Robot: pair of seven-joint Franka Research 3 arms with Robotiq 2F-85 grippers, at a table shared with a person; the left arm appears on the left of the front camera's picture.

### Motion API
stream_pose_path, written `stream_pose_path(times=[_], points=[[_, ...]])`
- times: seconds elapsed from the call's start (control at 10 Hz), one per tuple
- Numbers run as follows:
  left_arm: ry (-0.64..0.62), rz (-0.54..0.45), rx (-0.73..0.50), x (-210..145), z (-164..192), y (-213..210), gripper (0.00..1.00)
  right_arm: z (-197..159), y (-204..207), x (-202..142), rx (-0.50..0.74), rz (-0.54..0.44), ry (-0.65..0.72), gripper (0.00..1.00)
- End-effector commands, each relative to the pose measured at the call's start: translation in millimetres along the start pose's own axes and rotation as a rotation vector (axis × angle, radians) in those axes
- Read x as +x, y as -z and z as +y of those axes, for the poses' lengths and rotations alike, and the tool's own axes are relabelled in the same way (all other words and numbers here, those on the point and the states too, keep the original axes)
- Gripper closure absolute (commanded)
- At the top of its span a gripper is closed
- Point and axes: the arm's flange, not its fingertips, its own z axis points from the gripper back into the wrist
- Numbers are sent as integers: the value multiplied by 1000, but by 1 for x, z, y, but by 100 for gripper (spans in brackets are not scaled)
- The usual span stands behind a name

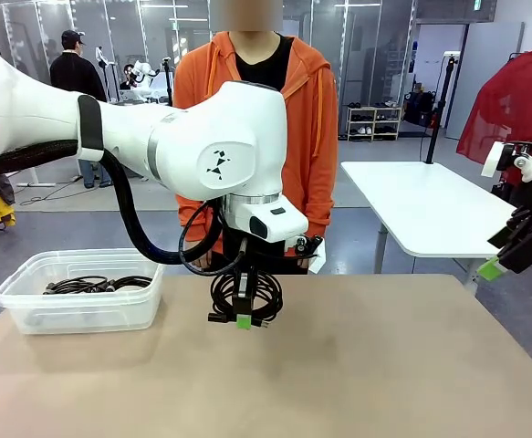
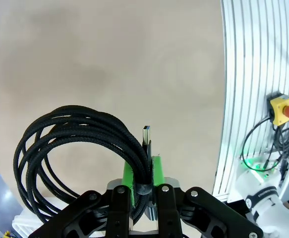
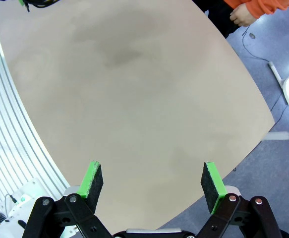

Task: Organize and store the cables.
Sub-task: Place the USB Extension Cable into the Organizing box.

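The coiled cable (image 2: 70, 144) at lower left of the left wrist view had a braided, matt black cloth-like sheath, its small connector (image 2: 146, 136) showing a shiny metal tip. The fingers (image 2: 129, 181) gripping it wore bright green, matt rubbery pads on black matt plastic-looking links. The bench (image 1: 357, 365) looked smooth, matt and tan. At left of the front view, the bin (image 1: 83, 306) was translucent, slightly glossy plastic. The arm shell (image 1: 220, 137) was smooth, glossy white

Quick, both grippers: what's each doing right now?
Left gripper: shut on a coiled black cable, held above the table.
Right gripper: open, holding nothing.
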Motion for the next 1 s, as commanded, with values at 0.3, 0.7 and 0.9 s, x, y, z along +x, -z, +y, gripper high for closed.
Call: stream_pose_path(times=[0.3, 0.7, 0.9], points=[[10, -151, -55, -108, 14, -48, 83, -1, -1, 3, 0, 3, 9, 0], [-18, -145, 40, -230, 27, -69, 83, -1, -1, 3, 0, 3, 9, 0], [-58, -179, 52, -287, 42, -56, 83, -1, -1, 3, 0, 3, 9, 0]])
